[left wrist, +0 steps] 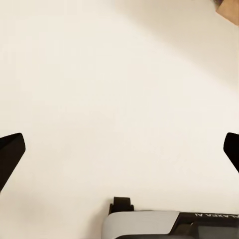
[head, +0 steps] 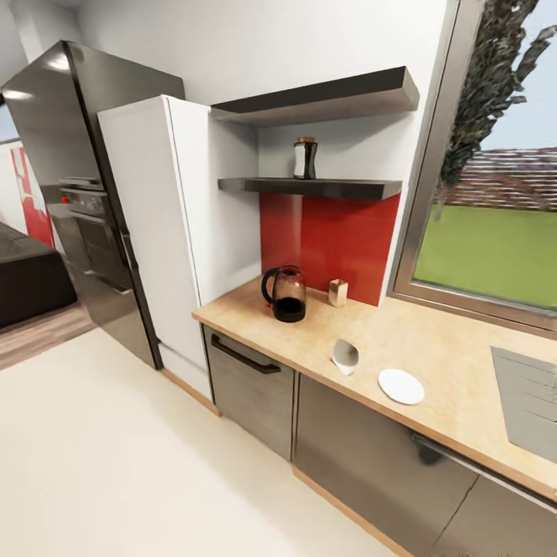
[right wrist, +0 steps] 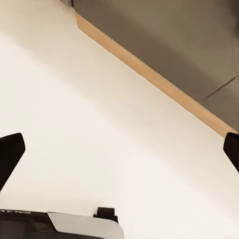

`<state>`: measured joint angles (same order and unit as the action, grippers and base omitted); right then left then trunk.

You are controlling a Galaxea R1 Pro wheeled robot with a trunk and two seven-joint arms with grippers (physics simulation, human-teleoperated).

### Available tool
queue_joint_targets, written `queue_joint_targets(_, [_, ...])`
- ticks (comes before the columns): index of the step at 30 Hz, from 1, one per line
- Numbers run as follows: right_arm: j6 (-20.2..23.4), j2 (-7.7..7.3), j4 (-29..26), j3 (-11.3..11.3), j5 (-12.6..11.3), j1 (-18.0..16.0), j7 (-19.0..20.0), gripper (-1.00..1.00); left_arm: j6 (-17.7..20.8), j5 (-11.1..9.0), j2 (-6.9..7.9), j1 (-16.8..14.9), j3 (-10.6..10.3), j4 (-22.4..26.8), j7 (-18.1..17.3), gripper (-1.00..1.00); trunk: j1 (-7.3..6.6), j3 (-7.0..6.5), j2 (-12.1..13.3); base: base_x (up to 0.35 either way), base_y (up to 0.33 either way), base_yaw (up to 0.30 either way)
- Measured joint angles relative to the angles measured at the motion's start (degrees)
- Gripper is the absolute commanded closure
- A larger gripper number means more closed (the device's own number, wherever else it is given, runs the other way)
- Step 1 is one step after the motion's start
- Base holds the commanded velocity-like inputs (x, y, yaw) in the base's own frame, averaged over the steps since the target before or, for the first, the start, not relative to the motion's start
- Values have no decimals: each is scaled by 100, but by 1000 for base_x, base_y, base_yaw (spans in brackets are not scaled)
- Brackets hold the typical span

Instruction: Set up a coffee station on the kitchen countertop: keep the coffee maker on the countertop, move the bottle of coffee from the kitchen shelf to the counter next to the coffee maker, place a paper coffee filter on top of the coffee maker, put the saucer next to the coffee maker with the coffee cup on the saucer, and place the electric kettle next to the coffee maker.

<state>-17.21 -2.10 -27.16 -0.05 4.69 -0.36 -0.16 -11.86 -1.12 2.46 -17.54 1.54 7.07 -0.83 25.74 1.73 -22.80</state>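
Both grippers hang over the pale floor with nothing between their fingers. The left gripper (left wrist: 119, 149) has its two dark fingertips (left wrist: 11, 152) far apart at the edges of its wrist view, above bare cream floor (left wrist: 99, 74). The right gripper (right wrist: 119, 149) is spread just as wide; its wrist view shows the same floor and, beyond it, the wooden plinth (right wrist: 149, 74) under the grey cabinet fronts (right wrist: 174, 35).

In the head view the bottle of coffee (head: 305, 158) stands upright on the lower of two dark wall shelves (head: 309, 186), above a red backsplash (head: 333, 240). On the wooden countertop (head: 433, 348) below, the electric kettle (head: 286, 293), dark with a clear body, stands near the counter's left end. A small tan object (head: 338, 292), too small to identify, sits just beside it against the backsplash. Nearer the counter's front edge a white paper coffee filter (head: 345, 356) lies on its side, and the white saucer (head: 401, 385) lies flat near it, apart from it.

A grey sink drainboard is set into the counter at the right, under a window (head: 487, 232) looking onto grass. Left of the counter stand a white tall cabinet (head: 155, 232) and a tall dark unit with a built-in oven.
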Motion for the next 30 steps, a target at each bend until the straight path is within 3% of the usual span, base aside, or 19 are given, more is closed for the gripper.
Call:
queue_joint_targets(18, [2, 0, -2, 15, 2, 0, 0, -100, 0, 0, 0, -1, 0, 0, -1, -100, 1, -83, -2, 3, 8, -231])
queue_joint_targets(26, [7, 7, -3, 24, 4, -1, 6, -100, -1, 5, 12, -2, 8, 19, -4, -100, 1, -122, -6, 0, 232, -205])
queue_joint_targets(30, [10, 97, -95, 34, 2, -4, 18, -100, 5, 49, 67, -1, -8, 44, -1, -100, 2, -126, -6, 0, 69, -27])
